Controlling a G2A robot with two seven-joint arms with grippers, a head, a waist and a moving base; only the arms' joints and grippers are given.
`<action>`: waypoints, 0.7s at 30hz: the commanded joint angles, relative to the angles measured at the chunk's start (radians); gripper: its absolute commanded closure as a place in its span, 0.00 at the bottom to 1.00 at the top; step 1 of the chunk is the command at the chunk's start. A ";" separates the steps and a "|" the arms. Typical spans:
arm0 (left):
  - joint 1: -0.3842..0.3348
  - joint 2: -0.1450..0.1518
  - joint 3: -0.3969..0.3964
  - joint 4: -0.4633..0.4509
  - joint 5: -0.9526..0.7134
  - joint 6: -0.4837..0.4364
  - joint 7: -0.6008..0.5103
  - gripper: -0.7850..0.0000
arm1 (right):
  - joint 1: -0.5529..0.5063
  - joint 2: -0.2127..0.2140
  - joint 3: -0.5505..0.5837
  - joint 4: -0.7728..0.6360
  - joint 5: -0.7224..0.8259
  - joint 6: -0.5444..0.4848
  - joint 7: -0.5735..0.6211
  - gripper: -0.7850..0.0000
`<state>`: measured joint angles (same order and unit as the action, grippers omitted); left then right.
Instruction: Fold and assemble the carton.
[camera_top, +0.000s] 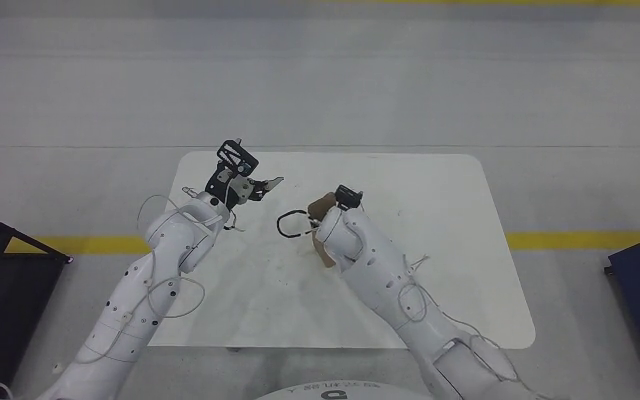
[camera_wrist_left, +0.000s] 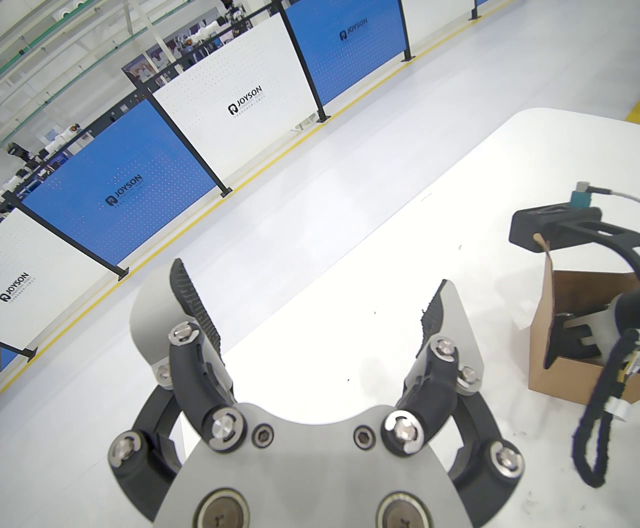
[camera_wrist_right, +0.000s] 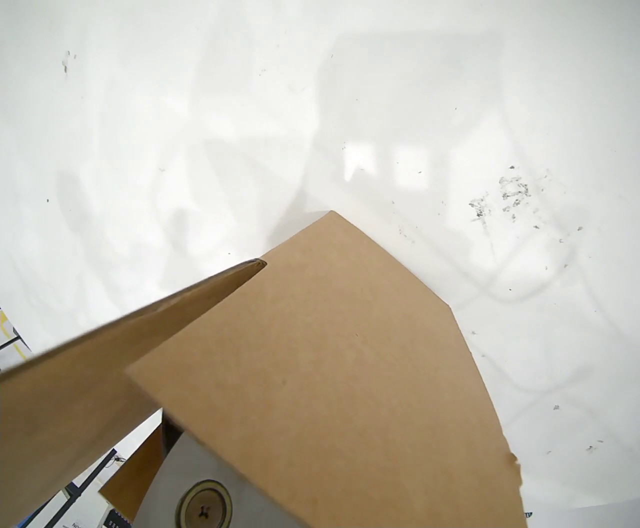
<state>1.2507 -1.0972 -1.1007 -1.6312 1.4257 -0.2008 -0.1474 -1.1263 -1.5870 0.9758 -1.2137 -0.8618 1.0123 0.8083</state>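
The left pincer (camera_top: 262, 184) (camera_wrist_left: 310, 285) is released, its two ribbed fingers (camera_wrist_left: 197, 305) spread wide with bare worktop (camera_top: 430, 250) (camera_wrist_left: 500, 165) between them; it holds nothing and touches nothing. In the top view it sits left of centre, in the upper left part of the white worktop, pointing toward the middle of the frame. The carton (camera_top: 320, 208) (camera_wrist_left: 560, 370) (camera_wrist_right: 325, 350), plain brown cardboard, stands on the worktop near the centre of the top view, just to the right of the left pincer and apart from it. The left wrist view shows it as an open box with one flap standing upright. The right pincer (camera_wrist_left: 575, 332) reaches down into that open box, a dark finger showing against the inner wall. Whether it is clenched or released cannot be told, because in the right wrist view the cardboard panels lie across it and cover the fingers. A black cable loop (camera_top: 290, 225) (camera_wrist_left: 595, 450) hangs from the right wrist beside the carton, between the two arms. The worktop around the carton carries small dark scuff marks (camera_wrist_right: 505, 197)
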 joint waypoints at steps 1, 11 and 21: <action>0.000 0.000 0.000 0.000 0.000 0.000 0.000 0.00 | 0.019 -0.003 -0.007 0.028 0.016 0.000 0.000 1.00; 0.000 0.000 0.000 0.000 0.000 0.000 0.000 0.00 | -0.106 0.032 0.037 -0.243 0.003 0.000 0.000 1.00; 0.000 0.000 0.000 0.000 0.000 0.000 0.000 0.00 | -0.321 0.090 0.086 -0.578 -0.142 -0.031 0.031 1.00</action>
<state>1.2507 -1.0972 -1.1007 -1.6312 1.4257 -0.2008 -0.1474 -1.4628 -1.4985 1.0731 -1.8159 -0.9813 0.9819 0.8383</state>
